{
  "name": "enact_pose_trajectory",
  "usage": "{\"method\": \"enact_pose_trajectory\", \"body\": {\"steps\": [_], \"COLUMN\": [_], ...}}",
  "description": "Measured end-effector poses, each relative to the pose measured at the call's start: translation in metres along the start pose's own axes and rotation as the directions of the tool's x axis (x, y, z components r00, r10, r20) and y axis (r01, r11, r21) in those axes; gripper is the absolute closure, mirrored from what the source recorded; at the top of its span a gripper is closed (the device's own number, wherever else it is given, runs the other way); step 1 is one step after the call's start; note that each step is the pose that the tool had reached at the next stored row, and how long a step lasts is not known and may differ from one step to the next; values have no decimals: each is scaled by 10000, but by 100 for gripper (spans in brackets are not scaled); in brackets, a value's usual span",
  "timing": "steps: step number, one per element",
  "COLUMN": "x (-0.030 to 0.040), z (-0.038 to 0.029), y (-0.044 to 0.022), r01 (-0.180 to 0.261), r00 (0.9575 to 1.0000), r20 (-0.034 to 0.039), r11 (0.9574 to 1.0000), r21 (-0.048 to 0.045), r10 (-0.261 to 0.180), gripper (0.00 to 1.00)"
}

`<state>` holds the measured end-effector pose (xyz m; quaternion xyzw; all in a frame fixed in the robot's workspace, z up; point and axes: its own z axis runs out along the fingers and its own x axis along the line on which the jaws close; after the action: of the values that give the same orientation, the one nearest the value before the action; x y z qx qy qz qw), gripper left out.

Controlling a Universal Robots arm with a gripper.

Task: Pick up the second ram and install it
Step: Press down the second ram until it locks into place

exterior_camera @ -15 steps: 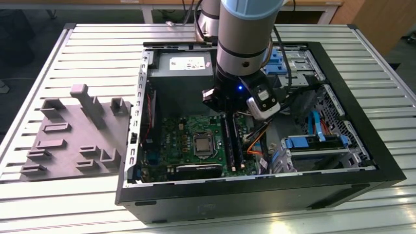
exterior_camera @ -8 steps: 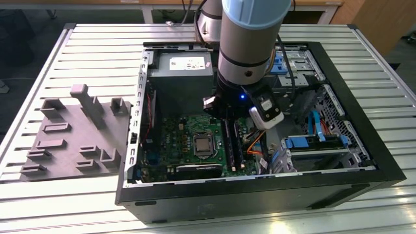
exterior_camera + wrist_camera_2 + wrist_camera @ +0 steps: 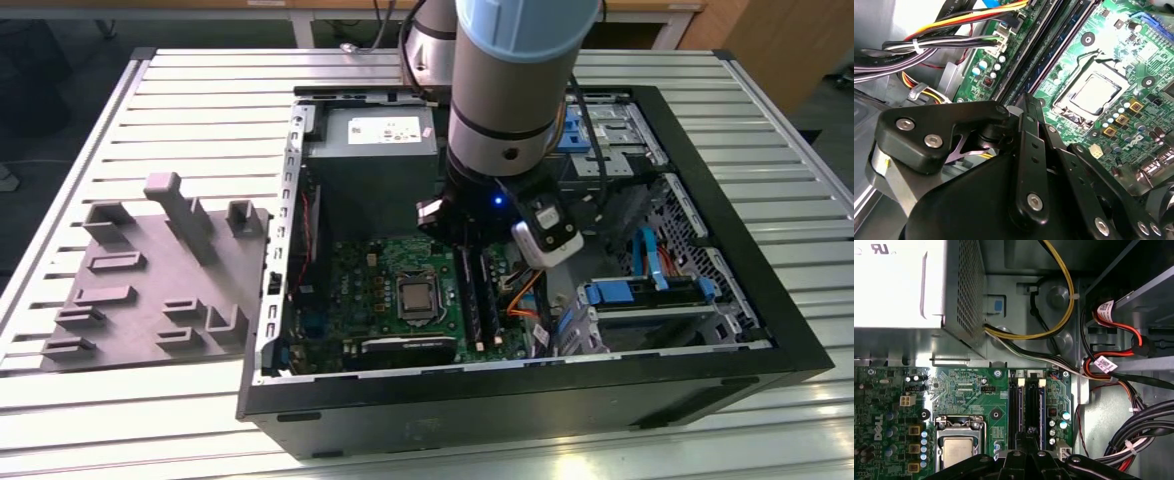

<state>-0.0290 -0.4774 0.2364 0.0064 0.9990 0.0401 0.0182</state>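
The gripper is lowered inside the open computer case, its black linkage drawn in narrow over the memory slots of the green motherboard. Its fingers clamp nothing. The second ram stands on edge in a slot directly beneath the gripper, beside the processor socket.

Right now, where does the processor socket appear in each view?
Exterior view: processor socket, on the exterior view's left of the memory slots.
Second wrist view: processor socket beside the memory slots.
First wrist view: processor socket beside the memory slots.
Shared landmark: the memory slots.
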Motion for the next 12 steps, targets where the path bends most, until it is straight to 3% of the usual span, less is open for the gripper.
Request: {"method": "enact_pose_trajectory", "body": {"steps": [12], "x": [-1], "z": [-4], "y": [-54], "r01": [0], "r00": [10000], "r20": [0], "r11": [10000], "r21": [0], "r10": [0], "gripper": [89]}}
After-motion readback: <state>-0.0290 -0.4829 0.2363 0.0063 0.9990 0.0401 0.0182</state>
